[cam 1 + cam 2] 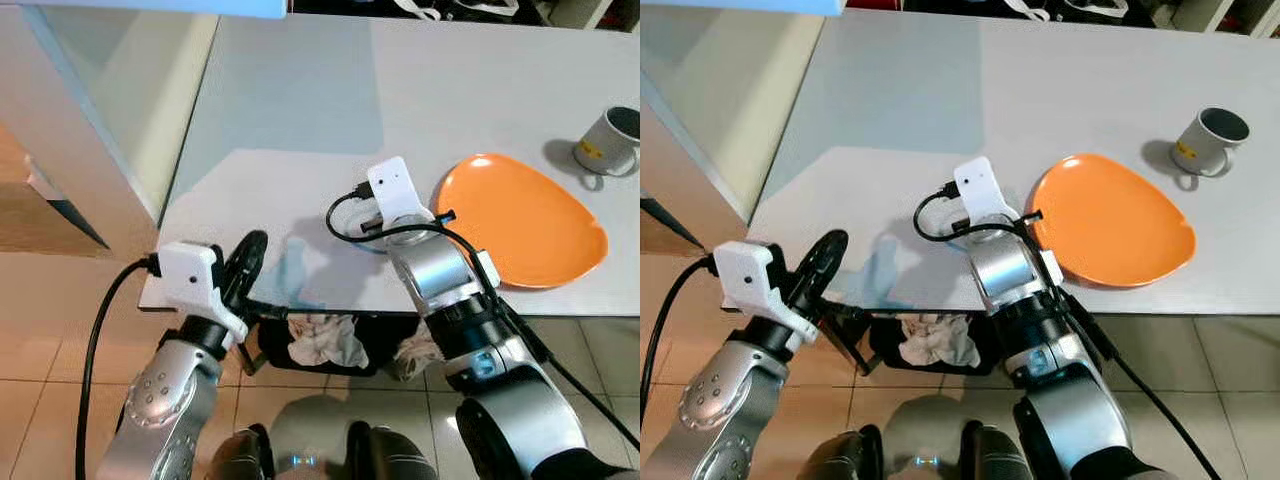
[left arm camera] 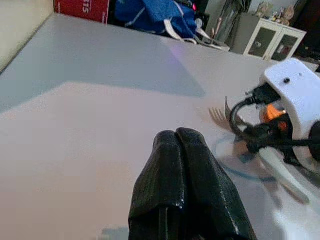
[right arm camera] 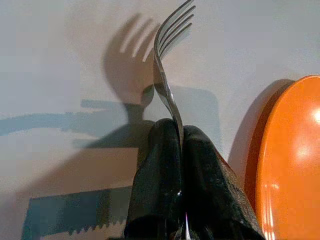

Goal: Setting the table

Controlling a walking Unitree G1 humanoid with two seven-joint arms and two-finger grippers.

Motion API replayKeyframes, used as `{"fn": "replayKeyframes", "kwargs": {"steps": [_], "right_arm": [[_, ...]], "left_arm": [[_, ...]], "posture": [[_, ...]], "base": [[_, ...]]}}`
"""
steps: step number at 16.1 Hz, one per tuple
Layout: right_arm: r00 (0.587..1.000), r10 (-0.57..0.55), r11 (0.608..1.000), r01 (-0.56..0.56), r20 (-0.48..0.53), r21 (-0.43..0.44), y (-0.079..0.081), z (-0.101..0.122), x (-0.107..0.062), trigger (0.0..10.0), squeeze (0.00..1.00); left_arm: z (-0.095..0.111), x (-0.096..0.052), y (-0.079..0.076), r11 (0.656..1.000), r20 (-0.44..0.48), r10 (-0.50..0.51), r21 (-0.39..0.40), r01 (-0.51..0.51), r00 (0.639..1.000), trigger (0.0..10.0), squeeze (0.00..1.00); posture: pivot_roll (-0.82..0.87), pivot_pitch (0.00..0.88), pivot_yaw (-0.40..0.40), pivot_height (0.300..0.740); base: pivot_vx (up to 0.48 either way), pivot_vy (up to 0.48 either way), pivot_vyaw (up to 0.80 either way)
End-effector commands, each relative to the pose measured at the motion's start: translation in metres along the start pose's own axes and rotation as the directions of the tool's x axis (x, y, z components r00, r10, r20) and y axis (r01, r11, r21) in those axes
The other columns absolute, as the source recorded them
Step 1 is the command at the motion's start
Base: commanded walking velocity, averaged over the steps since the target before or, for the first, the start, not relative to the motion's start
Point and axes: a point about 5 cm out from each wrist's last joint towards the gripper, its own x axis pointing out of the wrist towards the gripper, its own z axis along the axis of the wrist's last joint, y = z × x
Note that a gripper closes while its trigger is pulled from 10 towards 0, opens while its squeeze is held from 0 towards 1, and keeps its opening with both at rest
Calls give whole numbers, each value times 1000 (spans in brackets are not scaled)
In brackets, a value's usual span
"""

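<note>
Black bin (image 1: 318,352) sat on tiled floor (image 1: 45,330) under near tabletop edge, crumpled white paper (image 1: 322,338) inside. Far end, seen from left wrist: red box (image 2: 82,8), blue bag (image 2: 150,17), white cabinet (image 2: 270,37) behind. Light wood cabinet (image 1: 40,190) stood left of tabletop.

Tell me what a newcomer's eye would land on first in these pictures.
The bright orange plate on the white table, near its front edge, with a grey mug beyond it to the right. Just left of the plate, the right gripper pinches a fork above the tabletop, while the left gripper is shut, holding nothing, at the table's near edge.
</note>
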Motion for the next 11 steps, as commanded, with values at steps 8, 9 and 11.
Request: {"fn": "replayKeyframes", "kwargs": {"steps": [8, 9, 11], "right_arm": [[1000, -24, 995, 22, -18, -97, 4, -8, 3, 10000, 1000], [1000, -26, 995, 24, -13, -92, 3, -5, 3, 10000, 1000], [1000, -29, 997, 28, -8, -73, 2, -3, 3, 10000, 1000]], "left_arm": [[2, -4, -10, 999, -11, -46, 2, 46, 999, 10000, 0], [3, -4, -9, 999, -10, -47, 3, 47, 999, 10000, 0], [4, -3, -9, 999, -7, -48, 4, 48, 999, 10000, 0]], "posture": [[-31, 242, -43, 740], [-30, 241, -42, 740], [-32, 238, -39, 740]], "base": [[0, 0, 0], [0, 0, 0], [0, 0, 0]]}}
